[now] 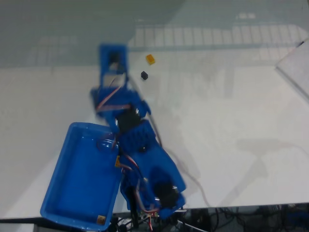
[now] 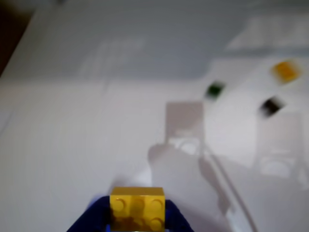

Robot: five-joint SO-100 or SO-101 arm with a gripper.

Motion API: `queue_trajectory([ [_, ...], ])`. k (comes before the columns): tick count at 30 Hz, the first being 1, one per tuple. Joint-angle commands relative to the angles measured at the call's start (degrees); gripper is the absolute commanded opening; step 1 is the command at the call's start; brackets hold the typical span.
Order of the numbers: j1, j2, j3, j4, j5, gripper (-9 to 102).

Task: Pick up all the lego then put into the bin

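Note:
In the wrist view my gripper (image 2: 137, 218) is shut on a yellow lego brick (image 2: 137, 209), held between blue fingers (image 2: 91, 220) above the white table. Three more lego pieces lie on the table further off: a dark green one (image 2: 214, 89), a black one (image 2: 272, 105) and a yellow one (image 2: 286, 70). The fixed view shows the blurred gripper (image 1: 113, 54) at the end of the blue arm, with the yellow lego (image 1: 150, 59) and black lego (image 1: 144, 75) to its right. The blue bin (image 1: 72, 193) sits at the lower left, beside the arm's base.
The white table (image 1: 227, 135) spreads wide to the right of the arm. A pale flat object (image 1: 295, 67) lies at the right edge. A small tan sticker (image 1: 101, 219) is in the bin's near corner. Wires (image 1: 145, 212) hang at the arm's base by the front edge.

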Motion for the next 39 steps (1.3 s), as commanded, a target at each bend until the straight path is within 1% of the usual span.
queue_trajectory([
  [1,-19.0,3.6,-3.5,8.1,3.8,1],
  [3,-25.6,3.3,-3.6,11.3,6.0,1],
  [5,-29.2,1.9,-3.5,13.3,6.2,1],
  [8,-31.9,-0.4,-3.3,16.1,4.1,1],
  [14,-35.9,-2.6,-2.9,18.8,2.3,3],
  [15,-36.3,-2.8,-2.8,18.8,2.3,5],
  [17,-37.0,-3.0,-2.7,18.8,2.6,15],
  [20,-36.7,-3.1,-2.8,18.8,2.4,27],
  [23,-35.0,-2.8,-2.8,18.8,1.7,34],
  [27,-27.4,-3.3,-3.4,18.3,-2.2,41],
  [30,-16.0,-5.2,-4.6,14.8,-4.4,41],
  [35,7.8,-9.8,-3.6,-2.1,-6.2,40],
  [37,15.4,-13.5,-3.4,-9.1,-5.8,40],
  [39,21.9,-17.5,-3.1,-16.7,-3.3,39],
])
